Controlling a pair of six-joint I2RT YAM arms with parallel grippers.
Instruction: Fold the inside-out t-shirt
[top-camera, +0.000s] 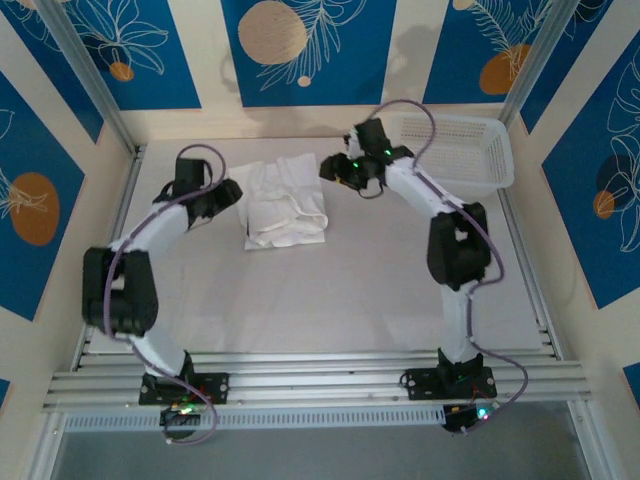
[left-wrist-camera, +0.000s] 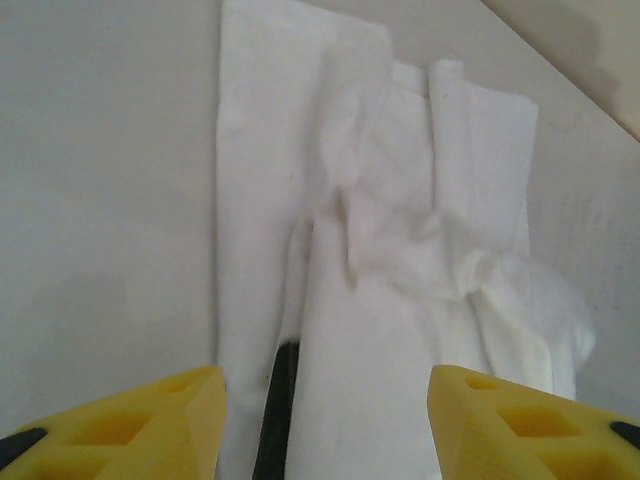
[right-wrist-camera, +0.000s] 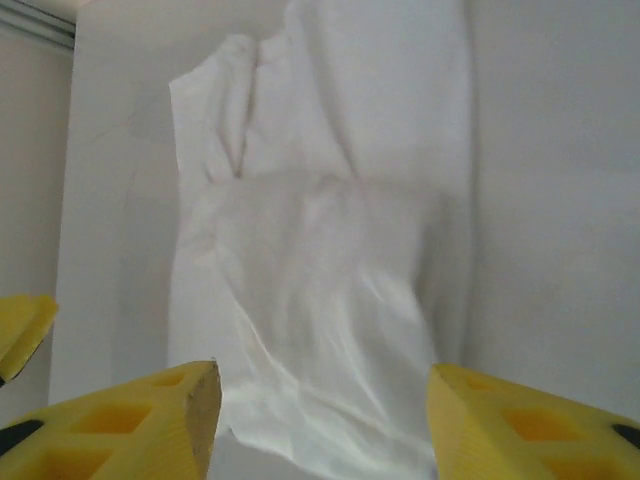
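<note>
The inside-out t-shirt (top-camera: 285, 200) lies on the table as a rumpled, folded white bundle toward the back middle. My left gripper (top-camera: 232, 192) hovers at its left edge and my right gripper (top-camera: 330, 168) at its upper right edge. In the left wrist view the left gripper (left-wrist-camera: 325, 425) stands open, its yellow fingers (left-wrist-camera: 150, 425) apart over the t-shirt (left-wrist-camera: 400, 250), with a dark label (left-wrist-camera: 278, 410) between them. In the right wrist view the right gripper (right-wrist-camera: 325, 425) is open too, fingers (right-wrist-camera: 530, 425) on either side of the near end of the t-shirt (right-wrist-camera: 320, 260), gripping nothing.
A white plastic mesh basket (top-camera: 500, 160) stands at the back right, just behind the right arm. The grey table (top-camera: 330, 290) stretches bare in front of the shirt. Aluminium rails border the table at the sides and front.
</note>
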